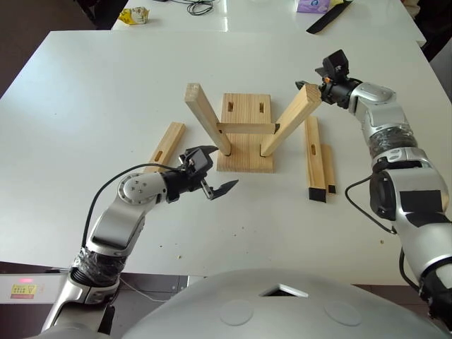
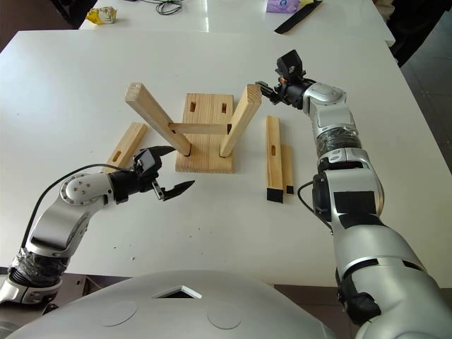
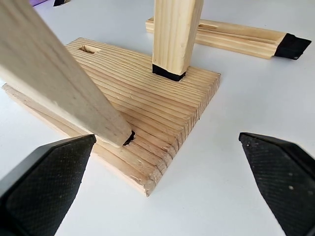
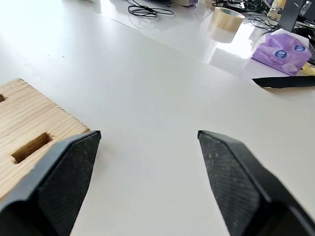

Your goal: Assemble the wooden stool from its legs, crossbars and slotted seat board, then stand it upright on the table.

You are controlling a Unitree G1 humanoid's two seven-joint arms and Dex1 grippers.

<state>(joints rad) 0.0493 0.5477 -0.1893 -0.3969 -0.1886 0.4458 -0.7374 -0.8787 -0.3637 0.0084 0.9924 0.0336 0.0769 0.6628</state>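
The slotted seat board (image 1: 245, 145) lies flat in the middle of the white table. Two legs stand in its near slots and lean outward: the left leg (image 1: 207, 119) and the right leg (image 1: 291, 121), joined by a crossbar (image 1: 246, 128). My left gripper (image 1: 220, 168) hovers open just in front of the board's near left corner (image 3: 147, 182), holding nothing. At the top end of the right leg my right gripper (image 1: 316, 79) is open and apart from the wood, with bare table between its fingers (image 4: 59, 172).
One loose wooden piece (image 1: 165, 145) lies left of the board. Two more, a long one (image 1: 312, 155) and a short one (image 1: 328, 169), lie to its right. A second table behind holds a purple pack (image 4: 281, 49), a tape roll (image 4: 226, 18), cables and a black strap (image 1: 328, 18).
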